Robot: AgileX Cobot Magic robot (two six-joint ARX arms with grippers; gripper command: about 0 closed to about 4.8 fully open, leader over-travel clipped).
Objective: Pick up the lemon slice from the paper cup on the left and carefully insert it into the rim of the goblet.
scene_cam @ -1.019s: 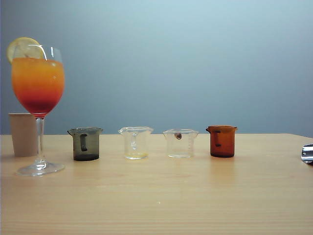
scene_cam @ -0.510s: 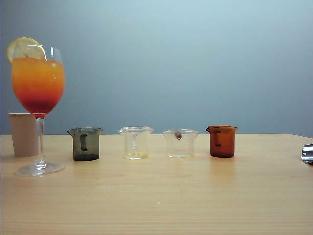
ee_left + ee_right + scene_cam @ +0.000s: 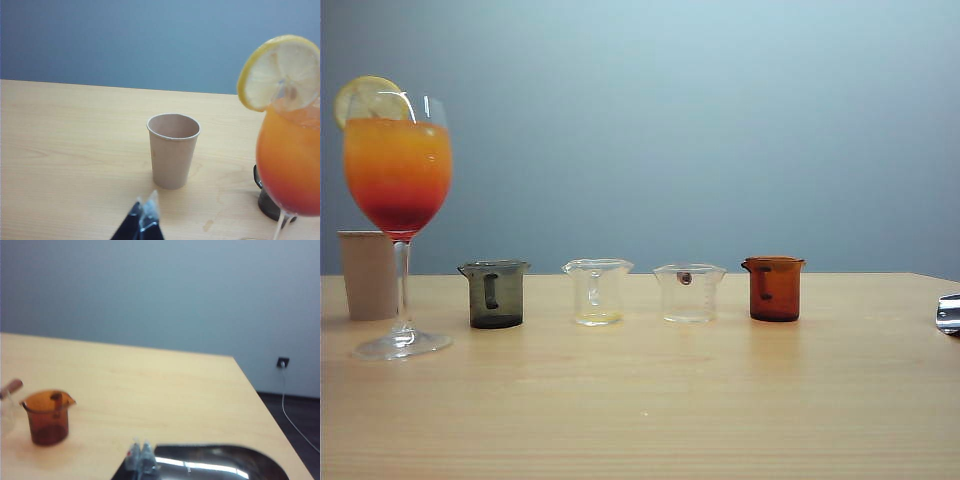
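Exterior view lacks both end effectors — wrist views show left end effector (image 3: 144,220) and right end effector (image 3: 140,456) closed, empty.

text: none legible | beakers (image 3: 689,293): maybe faint graduation marks, unreadable

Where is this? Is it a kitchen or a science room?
Probably a lab or test room set up like a drinks counter, not a kitchen. A bare wooden table stands against a plain blue-grey wall, with small beakers lined up in a row beside a goblet of orange-red drink.
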